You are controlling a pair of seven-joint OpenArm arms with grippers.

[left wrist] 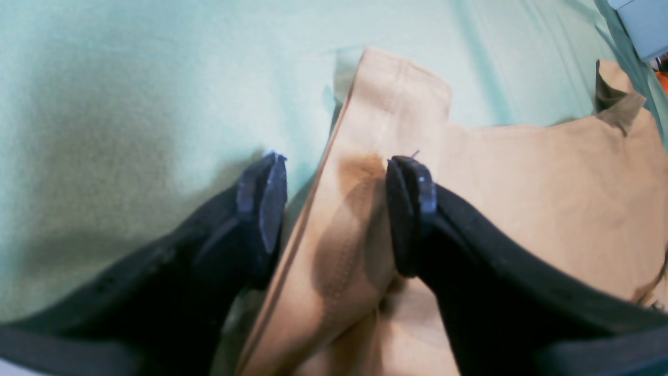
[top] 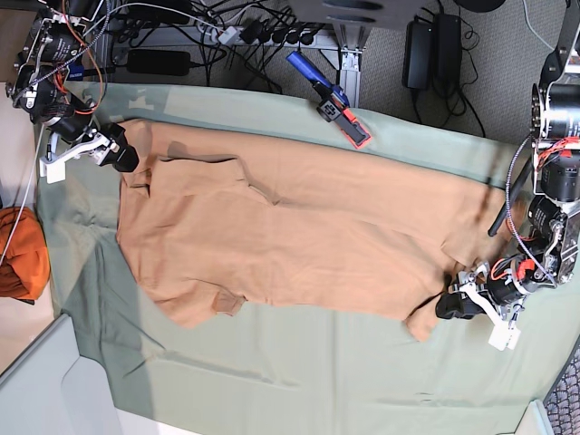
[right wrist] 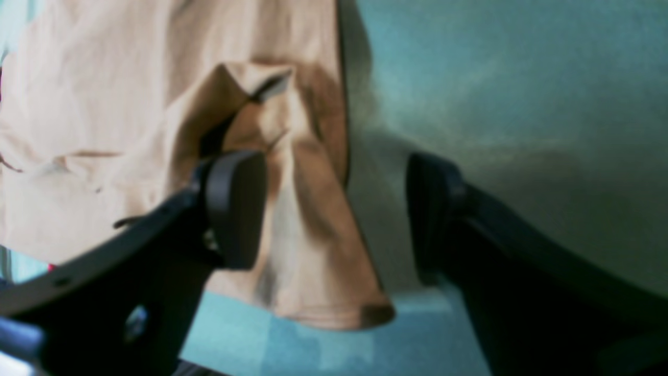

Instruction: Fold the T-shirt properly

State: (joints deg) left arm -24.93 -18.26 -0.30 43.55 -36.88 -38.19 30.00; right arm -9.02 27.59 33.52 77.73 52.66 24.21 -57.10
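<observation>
The T-shirt (top: pixel 299 236) lies spread across the table, light orange-tan and plain, with a small fold near its upper left. My left gripper (left wrist: pixel 336 203) is open, its jaws astride a hemmed strip of the T-shirt (left wrist: pixel 365 104) at the shirt's lower right corner. In the base view that left gripper (top: pixel 446 305) sits low at the cloth's edge. My right gripper (right wrist: pixel 334 209) is open too, and a rumpled corner of the T-shirt (right wrist: pixel 302 235) lies between its jaws, close to one finger (right wrist: pixel 235 209). This right gripper (top: pixel 127 159) is at the shirt's upper left corner.
A sage green cloth (top: pixel 272 372) covers the table under the shirt. A darker orange bundle (top: pixel 23 254) lies off the left edge. A blue and red tool (top: pixel 335 104) rests at the far edge, with cables and power bricks behind it.
</observation>
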